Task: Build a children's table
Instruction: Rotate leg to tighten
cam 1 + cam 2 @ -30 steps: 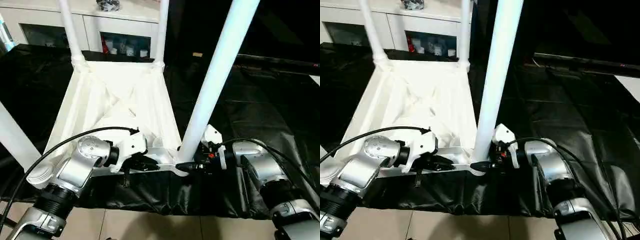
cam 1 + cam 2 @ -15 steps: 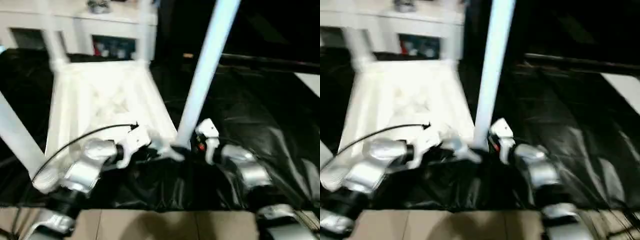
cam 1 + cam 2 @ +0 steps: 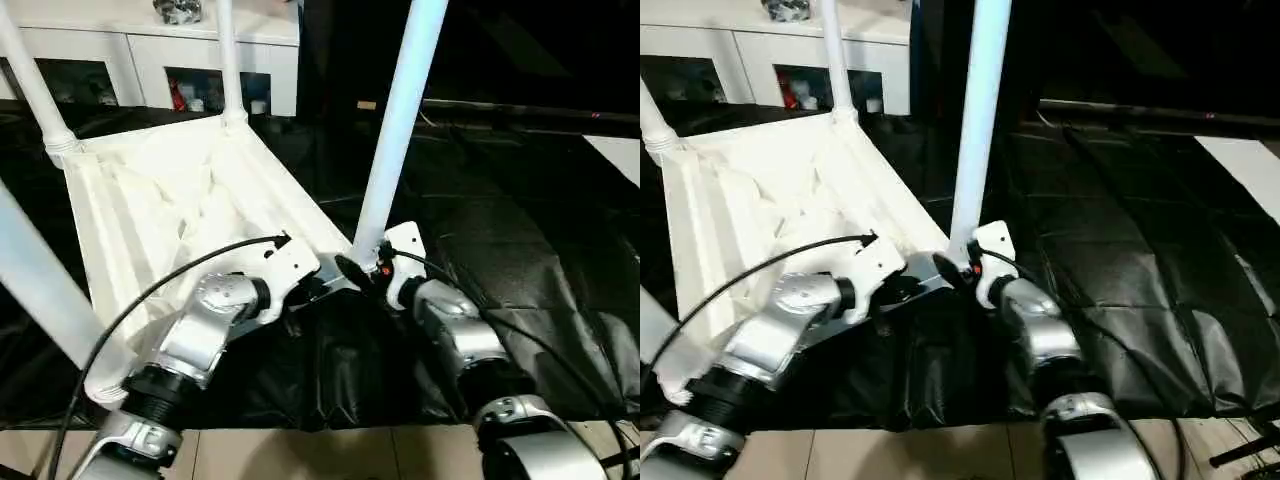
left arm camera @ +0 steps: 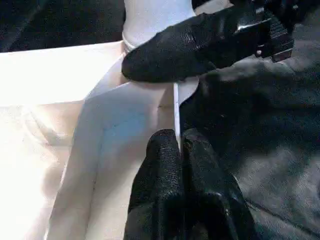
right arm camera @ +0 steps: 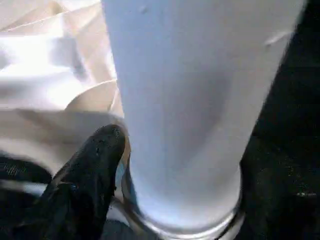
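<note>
Left gripper (image 4: 178, 145) is pinched shut on the thin near rim of the tabletop (image 3: 170, 200), fingers (image 4: 160, 165) pressed together with the rim edge between them, just beside the near right corner socket. Right gripper (image 3: 362, 270) sits at the base of the near right leg (image 3: 395, 120); one black finger (image 5: 87, 165) lies against the tube just above the socket collar, the other finger isn't visible, so whether it grips can't be told. Tabletop lies upside down, ribbed side up, on black sheet (image 3: 520, 240). Legs stand upright in its sockets: two far ones (image 3: 228, 60) (image 3: 30, 80), the near right one, and a near left one (image 3: 35, 290). White cabinet (image 3: 150, 60) stands behind.
</note>
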Motion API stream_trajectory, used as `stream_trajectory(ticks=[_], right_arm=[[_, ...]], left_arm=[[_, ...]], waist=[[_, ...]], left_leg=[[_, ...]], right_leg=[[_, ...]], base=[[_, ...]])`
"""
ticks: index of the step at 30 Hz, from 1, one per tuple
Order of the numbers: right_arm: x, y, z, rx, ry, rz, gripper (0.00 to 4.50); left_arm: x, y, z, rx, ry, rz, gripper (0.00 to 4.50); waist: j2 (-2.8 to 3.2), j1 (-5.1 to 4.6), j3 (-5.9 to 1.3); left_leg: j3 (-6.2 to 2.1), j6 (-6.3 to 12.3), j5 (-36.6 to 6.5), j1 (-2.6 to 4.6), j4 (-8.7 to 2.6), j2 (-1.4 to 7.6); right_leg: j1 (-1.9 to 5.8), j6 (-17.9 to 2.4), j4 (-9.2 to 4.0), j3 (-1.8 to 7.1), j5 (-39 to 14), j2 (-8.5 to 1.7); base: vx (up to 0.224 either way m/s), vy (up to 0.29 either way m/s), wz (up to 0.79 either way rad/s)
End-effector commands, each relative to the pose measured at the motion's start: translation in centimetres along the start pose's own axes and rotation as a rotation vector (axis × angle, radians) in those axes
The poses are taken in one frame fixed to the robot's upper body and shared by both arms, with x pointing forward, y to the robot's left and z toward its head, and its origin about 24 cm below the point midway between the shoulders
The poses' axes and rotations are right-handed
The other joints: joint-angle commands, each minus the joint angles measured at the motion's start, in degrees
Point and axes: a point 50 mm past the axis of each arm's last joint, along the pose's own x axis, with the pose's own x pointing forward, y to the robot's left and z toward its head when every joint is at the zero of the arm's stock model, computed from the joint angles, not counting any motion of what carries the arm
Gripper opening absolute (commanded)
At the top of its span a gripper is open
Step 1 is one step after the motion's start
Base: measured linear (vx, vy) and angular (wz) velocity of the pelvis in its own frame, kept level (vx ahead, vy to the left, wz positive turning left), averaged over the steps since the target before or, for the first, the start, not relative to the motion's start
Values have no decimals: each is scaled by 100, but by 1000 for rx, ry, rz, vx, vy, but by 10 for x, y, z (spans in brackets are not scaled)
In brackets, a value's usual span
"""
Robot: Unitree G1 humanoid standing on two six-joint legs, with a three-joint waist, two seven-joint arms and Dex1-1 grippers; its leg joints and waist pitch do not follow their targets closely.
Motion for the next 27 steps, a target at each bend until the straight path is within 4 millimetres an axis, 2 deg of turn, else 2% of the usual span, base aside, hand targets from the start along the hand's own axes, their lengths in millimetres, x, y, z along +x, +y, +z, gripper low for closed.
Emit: stream_trajectory(ticks=[1, 4, 5, 6, 7, 8, 9, 10, 11, 12, 14, 15, 16, 18, 20, 22, 27], right_arm=[[9, 23, 3, -36, 8, 170, 381], [-1, 16, 2, -76, 29, 257, 381], [-4, 15, 2, -87, 36, 285, 381], [-9, 15, 0, -114, 54, 346, 381], [-10, 15, 0, -116, 57, 355, 381], [-20, 16, -4, -142, 94, 474, 381], [-20, 16, -4, -142, 94, 474, 381], [-25, 16, -5, -156, 109, 522, 381], [-28, 16, -7, -158, 123, 555, 381], [-31, 15, -7, -163, 132, 580, 381], [-35, 15, -7, -163, 148, 624, 381], [-41, 16, -7, -170, 174, 685, 381], [-44, 17, -8, -170, 199, 725, 353], [-45, 17, -8, -167, 211, 737, 346], [-49, 19, -10, -175, 241, 782, 329], [-52, 22, -12, -188, 264, 817, 315], [-50, 24, -14, -196, 259, 798, 283]], left_arm=[[9, -21, 27, 88, -140, -164, 0], [2, -22, 21, 105, -141, -240, 0], [1, -22, 19, 106, -135, -257, 0], [-1, -21, 15, 108, -124, -276, 0], [-1, -21, 15, 109, -123, -279, 0], [-5, -17, 10, 117, -112, -310, 0], [-5, -17, 10, 117, -112, -310, 0], [-6, -15, 9, 120, -107, -320, 0], [-7, -14, 8, 122, -106, -328, 0], [-8, -13, 8, 123, -104, -336, 0], [-10, -12, 7, 128, -101, -350, 0], [-13, -10, 6, 136, -92, -375, 0], [-15, -8, 5, 142, -82, -387, 0], [-15, -8, 4, 143, -79, -389, 0], [-16, -8, 3, 144, -74, -398, 0], [-16, -7, 3, 144, -81, -401, 0], [-13, -6, 4, 142, -95, -382, 0]], waist=[[68, 30, -371], [136, 63, -364], [137, 65, -358], [173, 84, -354], [160, 93, -349], [180, 105, -347], [185, 128, -347], [181, 130, -351], [207, 130, -347], [187, 135, -339], [189, 150, -330], [150, 174, -336], [123, 187, -323], [140, 213, -318], [94, 221, -320], [121, 233, -314], [126, 229, -321]], left_leg=[[34, 256, -1212, -28, -345, 39], [43, 295, -1198, -18, -340, 49], [45, 299, -1206, -19, -344, 49], [42, 278, -1246, -2, -345, 52], [51, 278, -1297, 14, -340, 55], [51, 278, -1318, 21, -342, 54], [57, 308, -1351, 39, -334, 52], [51, 328, -1314, 30, -343, 61], [46, 320, -1331, 26, -346, 65], [50, 319, -1389, 25, -346, 62], [52, 296, -1460, 36, -349, 65], [48, 299, -1462, 30, -349, 64], [53, 304, -1487, 26, -349, 66], [50, 287, -1481, 34, -353, 81], [53, 257, -1481, 46, -344, 78], [51, 253, -1467, 44, -351, 81], [37, 211, -1490, 31, -360, 71]], right_leg=[[345, -1068, -391, 243, -1502, -362], [351, -1184, -371, 249, -1294, -349], [345, -1194, -373, 251, -1313, -351], [343, -1197, -380, 251, -1396, -358], [337, -1193, -396, 249, -1460, -352], [333, -1204, -396, 255, -1452, -352], [330, -1205, -404, 255, -1403, -339], [332, -1256, -377, 257, -1265, -334], [333, -1277, -369, 255, -1255, -336], [336, -1264, -386, 252, -1339, -338], [328, -1239, -399, 256, -1483, -346], [345, -1159, -406, 252, -1669, -345], [335, -1112, -419, 247, -1800, -341], [321, -1053, -421, 248, -1944, -359], [308, -1023, -434, 251, -2059, -369], [301, -1008, -432, 255, -2037, -361], [319, -983, -432, 248, -2058, -369]], base=[[0, 0, 0], [0, 0, 0], [0, 0, 0], [0, 0, 0], [0, 0, 0], [0, 0, 0], [0, 0, 0], [0, 0, 0], [0, 0, 0], [0, 0, 0], [0, 0, 0], [0, 0, 0], [0, 0, 0], [0, 0, 0], [0, 0, 0], [0, 0, 0], [0, 0, 0]])
